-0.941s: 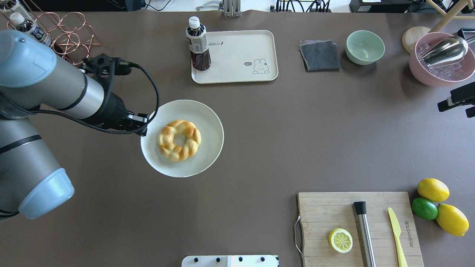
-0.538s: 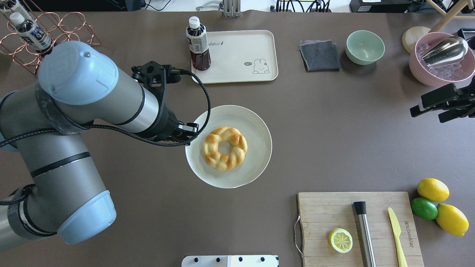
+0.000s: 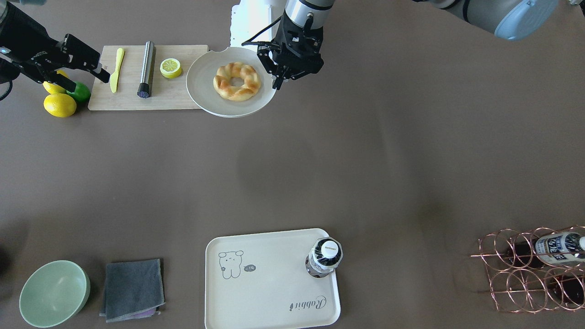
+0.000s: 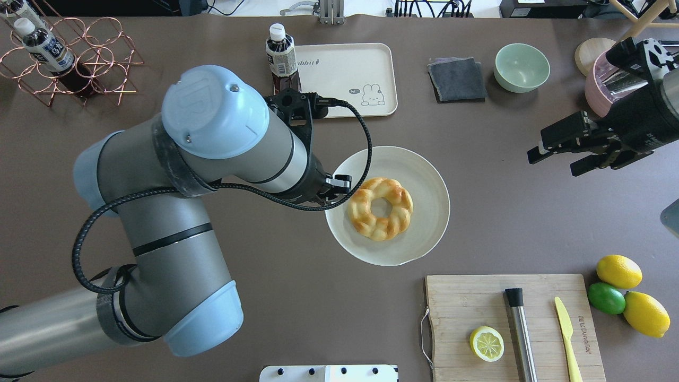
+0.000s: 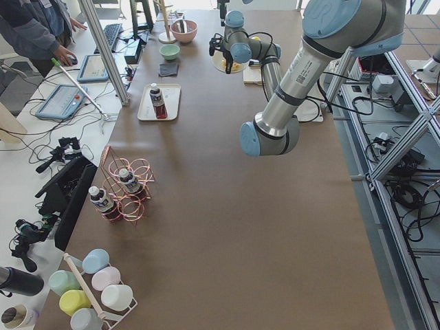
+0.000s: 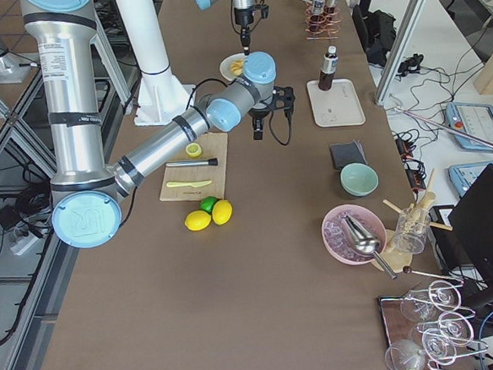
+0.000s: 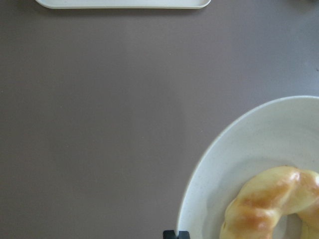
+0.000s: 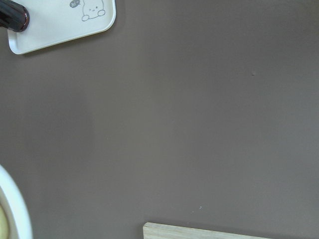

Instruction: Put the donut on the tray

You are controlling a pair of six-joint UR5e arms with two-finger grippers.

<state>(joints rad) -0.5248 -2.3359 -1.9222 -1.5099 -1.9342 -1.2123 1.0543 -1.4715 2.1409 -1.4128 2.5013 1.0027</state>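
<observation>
Left end effector (image 4: 340,187) at plate (image 4: 427,178) rim

Long brown table (image 4: 504,223), white side desk (image 5: 41,137), tiled floor (image 5: 412,289)

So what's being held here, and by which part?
The left claw grips the round plate by its rim, beside the donut; the right claw holds nothing.

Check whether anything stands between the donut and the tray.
Nothing visible does. Only bare table lies between the donut, on its plate, and the tray. A bottle stands on one tray corner; the rest looks bare.
</observation>
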